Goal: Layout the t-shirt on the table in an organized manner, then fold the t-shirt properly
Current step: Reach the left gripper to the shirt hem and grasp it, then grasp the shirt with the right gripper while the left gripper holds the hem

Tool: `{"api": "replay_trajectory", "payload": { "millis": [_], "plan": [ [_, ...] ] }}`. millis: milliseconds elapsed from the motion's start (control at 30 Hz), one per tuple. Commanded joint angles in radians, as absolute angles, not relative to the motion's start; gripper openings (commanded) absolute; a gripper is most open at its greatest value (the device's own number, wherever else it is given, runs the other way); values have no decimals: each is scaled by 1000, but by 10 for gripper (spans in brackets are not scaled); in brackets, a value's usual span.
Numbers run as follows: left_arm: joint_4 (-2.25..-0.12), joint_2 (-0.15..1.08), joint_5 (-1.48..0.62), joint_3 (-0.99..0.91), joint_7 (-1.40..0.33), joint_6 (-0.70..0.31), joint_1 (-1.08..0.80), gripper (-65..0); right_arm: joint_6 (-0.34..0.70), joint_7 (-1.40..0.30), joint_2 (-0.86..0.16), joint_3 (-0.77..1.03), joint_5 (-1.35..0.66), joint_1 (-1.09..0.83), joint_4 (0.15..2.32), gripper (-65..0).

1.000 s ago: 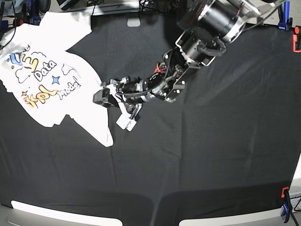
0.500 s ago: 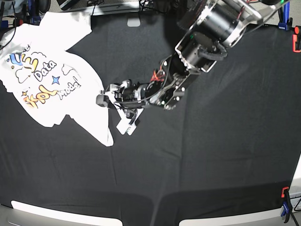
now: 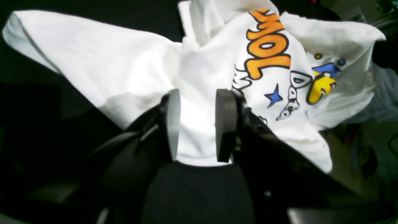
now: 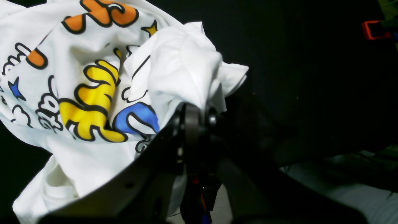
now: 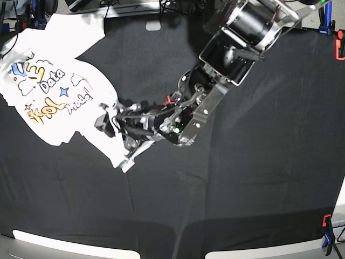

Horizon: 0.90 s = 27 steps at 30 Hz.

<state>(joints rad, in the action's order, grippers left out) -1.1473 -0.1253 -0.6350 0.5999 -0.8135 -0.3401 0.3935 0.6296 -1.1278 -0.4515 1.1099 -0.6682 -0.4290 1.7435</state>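
The bench (image 5: 253, 178) is covered in creased black cloth, with a red clamp (image 5: 339, 47) at its far right edge and a red and blue clamp (image 5: 326, 236) near its near right corner; cables and dark gear crowd the room beyond the far edge. The t-shirt (image 5: 54, 91) lies rumpled, print up, at the far left corner. The left gripper (image 3: 199, 124) stands part-open with nothing between its jaws, while the right gripper (image 4: 199, 119), at that same corner, is pinched shut on a bunched fold of the tee.
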Motion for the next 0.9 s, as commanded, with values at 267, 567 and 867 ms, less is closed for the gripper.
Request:
{"api": "replay_trajectory", "payload": {
  "millis": [267,567,867],
  "plan": [
    [-1176,-149,-655,597,-793,-347,418,-473,632,-1115,-536,1120,-656,-427,1762,-328],
    [-1176,-149,-585,597,-793,-347,427,-473,698,-1007,-590,1093,-920,-374,1815,-329],
    [-1176,-146,-472,597,-999,-339,584,-473,698,-1021,-590,657,-813,-191,1810,-329]
  ]
}}
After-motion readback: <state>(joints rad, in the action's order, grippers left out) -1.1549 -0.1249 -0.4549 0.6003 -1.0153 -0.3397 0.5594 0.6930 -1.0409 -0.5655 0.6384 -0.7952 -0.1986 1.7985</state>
